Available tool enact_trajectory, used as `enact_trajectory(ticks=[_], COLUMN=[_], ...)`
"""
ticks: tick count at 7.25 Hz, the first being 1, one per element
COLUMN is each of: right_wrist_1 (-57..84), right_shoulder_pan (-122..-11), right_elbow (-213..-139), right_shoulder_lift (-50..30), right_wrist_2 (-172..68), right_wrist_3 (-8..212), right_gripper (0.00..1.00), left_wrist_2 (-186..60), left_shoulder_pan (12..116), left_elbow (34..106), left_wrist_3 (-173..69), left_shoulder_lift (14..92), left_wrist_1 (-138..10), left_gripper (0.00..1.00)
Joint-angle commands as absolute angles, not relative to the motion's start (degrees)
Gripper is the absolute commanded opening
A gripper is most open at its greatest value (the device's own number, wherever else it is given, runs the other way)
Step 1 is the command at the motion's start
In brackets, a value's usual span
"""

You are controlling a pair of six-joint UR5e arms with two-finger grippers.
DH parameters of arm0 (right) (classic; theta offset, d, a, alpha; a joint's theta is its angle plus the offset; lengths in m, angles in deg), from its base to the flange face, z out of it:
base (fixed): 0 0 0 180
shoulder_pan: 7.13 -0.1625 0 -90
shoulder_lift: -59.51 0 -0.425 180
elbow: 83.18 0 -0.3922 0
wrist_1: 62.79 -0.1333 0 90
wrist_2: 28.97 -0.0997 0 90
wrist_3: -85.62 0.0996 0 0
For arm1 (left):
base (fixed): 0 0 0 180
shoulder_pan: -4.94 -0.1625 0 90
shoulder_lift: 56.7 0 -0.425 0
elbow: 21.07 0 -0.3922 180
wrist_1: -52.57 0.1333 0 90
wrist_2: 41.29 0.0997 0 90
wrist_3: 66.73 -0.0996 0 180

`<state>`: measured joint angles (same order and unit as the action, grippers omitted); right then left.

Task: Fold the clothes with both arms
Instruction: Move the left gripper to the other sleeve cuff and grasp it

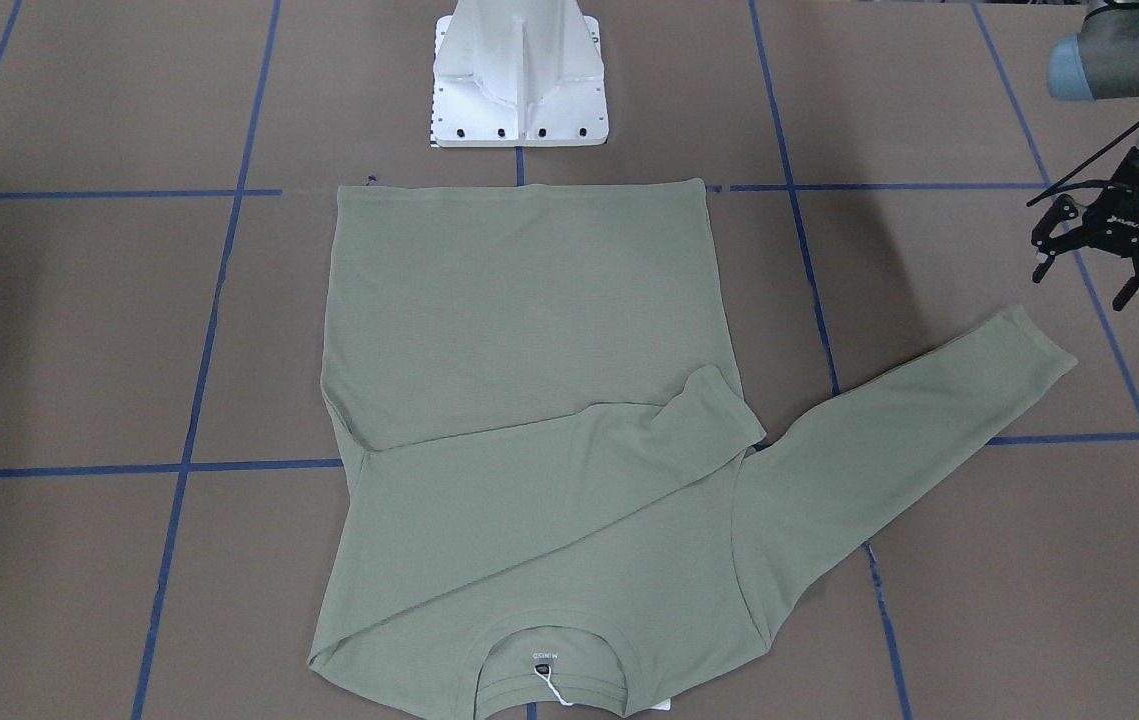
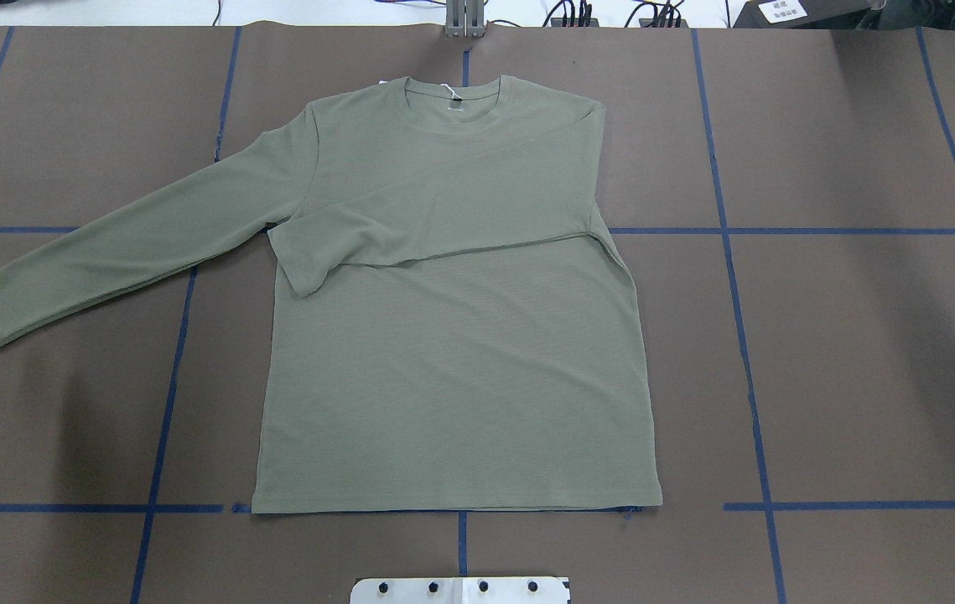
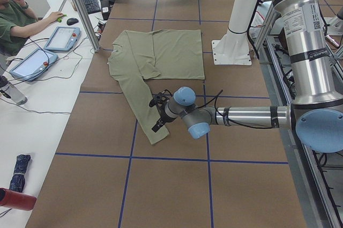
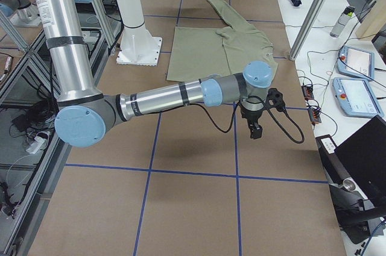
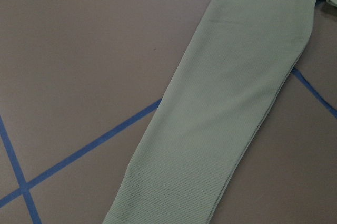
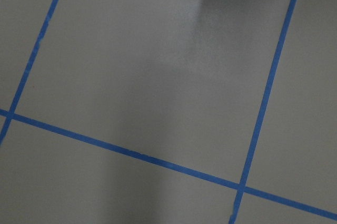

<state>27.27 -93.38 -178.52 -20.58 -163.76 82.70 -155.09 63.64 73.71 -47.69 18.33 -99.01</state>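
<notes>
Front view: shirt (image 1: 529, 300) lies flat on the surface (image 1: 79, 330) right in front of the pedestal (image 1: 519, 90). Its hem is toward the pedestal and its collar (image 1: 549, 655) is on the side away from it. Folded sleeve (image 1: 549, 450) lies across the chest, with its cuff (image 1: 721, 400) on the body. Spread sleeve (image 1: 889, 440) angles out on the robot's left. Left gripper (image 1: 1081, 290) is well off to the pedestal's left side, above the surface just past the spread sleeve's end. It isn't touching the sleeve; jaws apart, nothing in them. Blue tape (image 1: 129, 193) forms a grid on the surface.

Overhead: pedestal (image 2: 460, 590) at the bottom edge, shirt (image 2: 452, 369) hem just beyond it.

Left side view: left arm (image 3: 246, 115) reaches out low, off to the side of the pedestal (image 3: 231, 51). Left gripper (image 3: 157, 120) is over the spread sleeve (image 3: 136, 94) near its end. A person (image 3: 16, 19) sits at a desk across the surface from the pedestal.

Right side view: right arm (image 4: 163, 96) stretches over bare surface on the pedestal's (image 4: 140, 45) right side. Right gripper (image 4: 256, 131) points down, clear of the shirt (image 4: 205, 51). It's open.

Left wrist: spread sleeve (image 5: 237, 103) runs diagonally over the tape (image 5: 79, 153).

Right wrist: only bare surface and tape (image 6: 266, 103).
</notes>
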Motion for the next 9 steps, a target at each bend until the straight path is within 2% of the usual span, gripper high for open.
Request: enact_trajectory(ticks=[1,3,4,5,6,9], right_wrist_1=[27.2,27.2,27.2,27.2,27.1,27.1], right_shoulder_pan=[-93.9,-93.9,-93.9,-93.9,-93.9,-93.9], right_elbow=[-180.1,-180.1,-180.1,-180.1,-180.1,-180.0], right_shoulder_lift=[-22.3,-22.4,-22.5,-22.6,-22.7,-22.7], right_wrist_2=[-163.6,-163.5,-163.4,-163.4,-163.3,-163.3], right_wrist_3=[82.5,82.5,82.5,82.5,82.5,82.5], right_gripper=[1.00,1.00,1.00,1.00,1.00,1.00], left_wrist_2=[-154.2,-151.7,-151.7,-151.6,-151.6,-151.6], left_shoulder_pan=[59.3,56.1,55.9,55.8,55.7,55.6], left_elbow=[70.0,67.5,67.0,66.8,66.6,66.3], left_wrist_3=[-47.4,-47.6,-47.7,-47.8,-47.9,-48.1], left_shoulder_lift=[18.7,20.3,20.5,20.5,20.5,20.6], left_wrist_1=[-102.6,-102.9,-103.3,-103.3,-103.2,-103.3], left_gripper=[0.98,0.98,0.88,0.69,0.56,0.57])
